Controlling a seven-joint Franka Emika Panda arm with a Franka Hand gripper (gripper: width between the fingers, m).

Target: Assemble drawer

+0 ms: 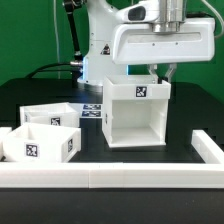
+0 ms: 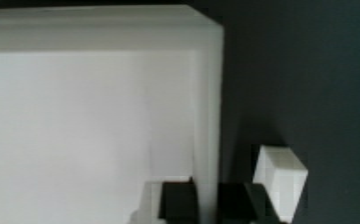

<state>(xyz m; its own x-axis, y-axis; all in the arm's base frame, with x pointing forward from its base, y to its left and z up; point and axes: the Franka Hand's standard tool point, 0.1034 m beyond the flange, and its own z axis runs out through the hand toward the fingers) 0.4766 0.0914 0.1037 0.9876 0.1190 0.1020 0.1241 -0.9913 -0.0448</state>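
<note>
The tall white drawer housing (image 1: 138,113) stands upright mid-table, its open side facing the front and a square tag on its upper front. My gripper (image 1: 165,77) comes down on the housing's top edge at the exterior view's right; the white wrist block is above it. In the wrist view the housing (image 2: 88,110) fills the left part of the picture. The two black fingers (image 2: 182,203) sit either side of its thin side wall, and my gripper (image 2: 216,198) is closed on that wall. Two shallow white trays (image 1: 42,143) (image 1: 50,114) lie at the exterior view's left.
The long low white rail (image 1: 110,177) runs along the front and turns up at the exterior view's right (image 1: 210,148). The marker board (image 1: 92,111) lies flat to the left of the housing in the exterior view. A small white block (image 2: 280,180) shows beside the fingers; I cannot tell what it is.
</note>
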